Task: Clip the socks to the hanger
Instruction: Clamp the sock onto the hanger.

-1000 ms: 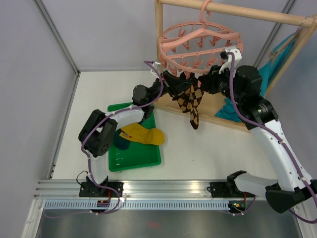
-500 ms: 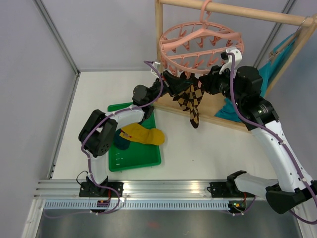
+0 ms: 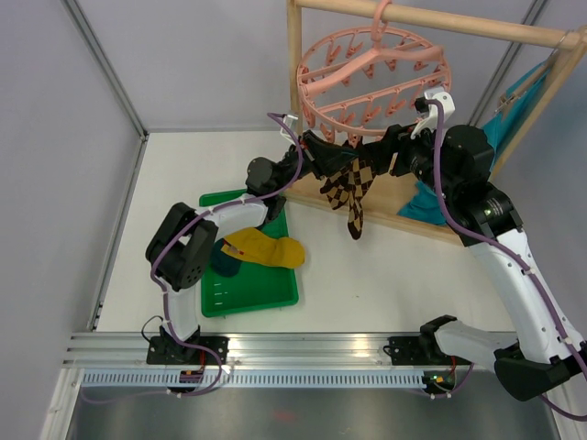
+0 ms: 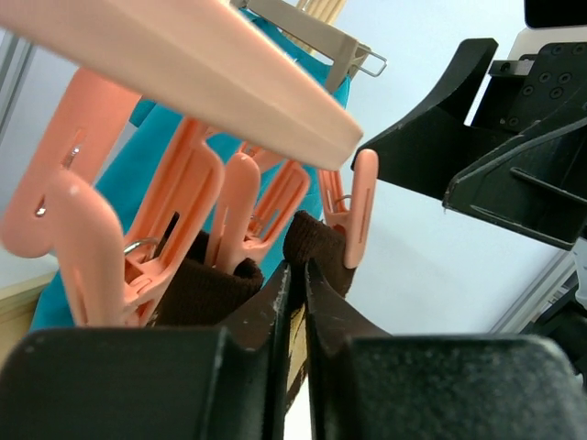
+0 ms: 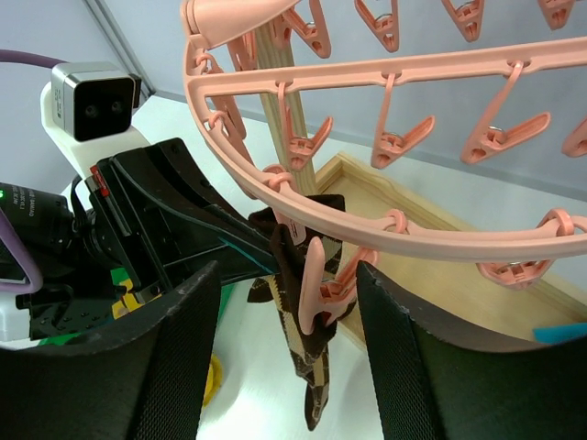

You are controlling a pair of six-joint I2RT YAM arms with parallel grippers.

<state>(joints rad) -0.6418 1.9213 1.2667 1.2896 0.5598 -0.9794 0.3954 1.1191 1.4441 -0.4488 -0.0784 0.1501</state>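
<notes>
The round pink drying hanger hangs by its hook from the wooden rack bar. An argyle sock dangles below the hanger's near rim, its brown cuff up among the dangling clips, with one pink clip right against it. The left gripper sits at that cuff with its fingers almost together, a slim gap between them; whether they pinch the fabric cannot be told. The right gripper stands spread, its fingers on either side of the clip and sock, touching neither. On the table, a green tray holds a mustard-yellow sock and, partly under the left arm, a dark teal sock. A teal cloth hangs at the rack's right side
</notes>
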